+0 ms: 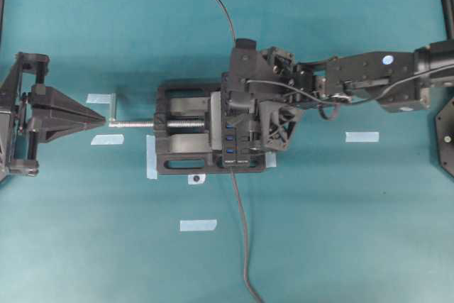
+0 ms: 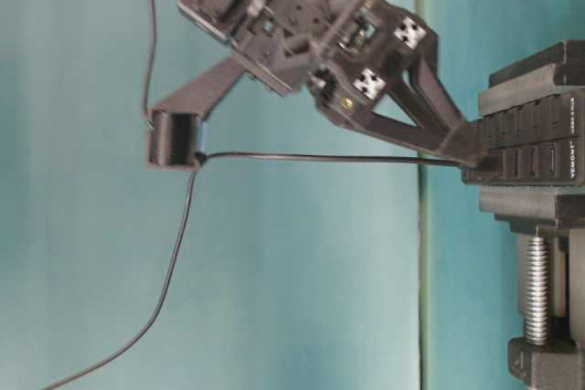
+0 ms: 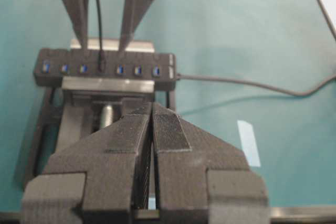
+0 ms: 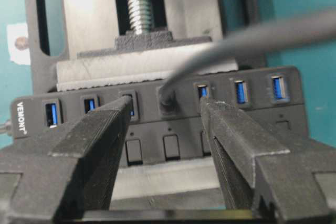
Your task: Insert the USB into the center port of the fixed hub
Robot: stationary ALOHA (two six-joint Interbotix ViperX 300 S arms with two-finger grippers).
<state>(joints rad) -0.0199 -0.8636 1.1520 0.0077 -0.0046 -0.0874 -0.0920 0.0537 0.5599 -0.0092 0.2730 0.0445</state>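
One hub [image 4: 157, 109], six open blue ports [image 4: 52, 114].

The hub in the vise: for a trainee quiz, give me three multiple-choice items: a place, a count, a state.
1. Where is the USB plug? A on the table; B in the center port; C in an end port.
2. How many blue ports on the fixed hub are empty? A two; B four; C six.
3. The right gripper is: A open; B shut on the cable; C shut on the hub.
B: three ports lie each side. C: six show blue. A: its fingers stand apart, flanking the plug.
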